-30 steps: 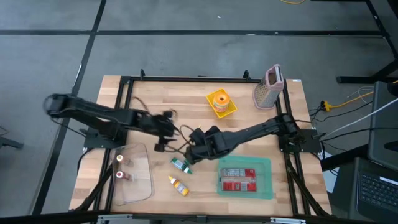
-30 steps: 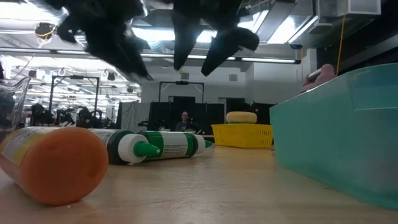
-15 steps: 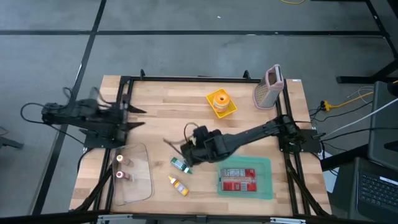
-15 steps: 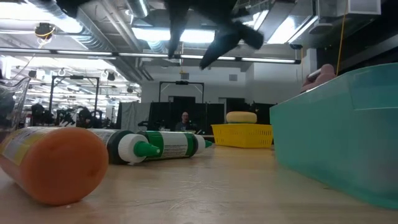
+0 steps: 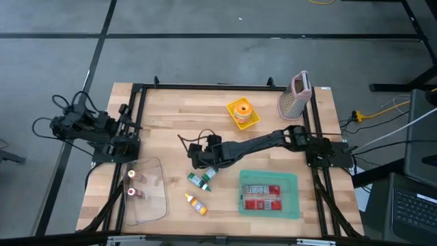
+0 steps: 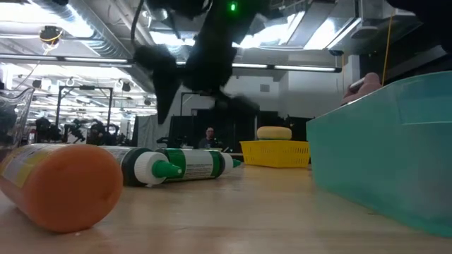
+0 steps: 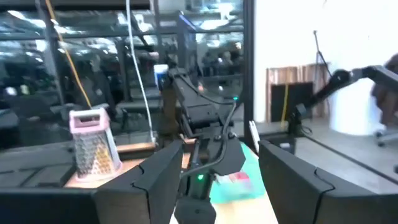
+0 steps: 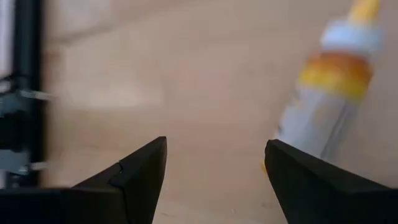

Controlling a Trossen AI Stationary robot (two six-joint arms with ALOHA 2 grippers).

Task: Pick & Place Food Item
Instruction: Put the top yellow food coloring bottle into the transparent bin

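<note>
left end effector (image 7: 211, 180) retracted; left wrist view shows grater (image 7: 94, 148) upright.

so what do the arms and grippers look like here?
Both arms are dark, nearly black, slim and jointed, with loose black cables looped along them. Left gripper and right gripper each have two dark, wedge-shaped fingers. A small green light glows on the right arm.
</note>
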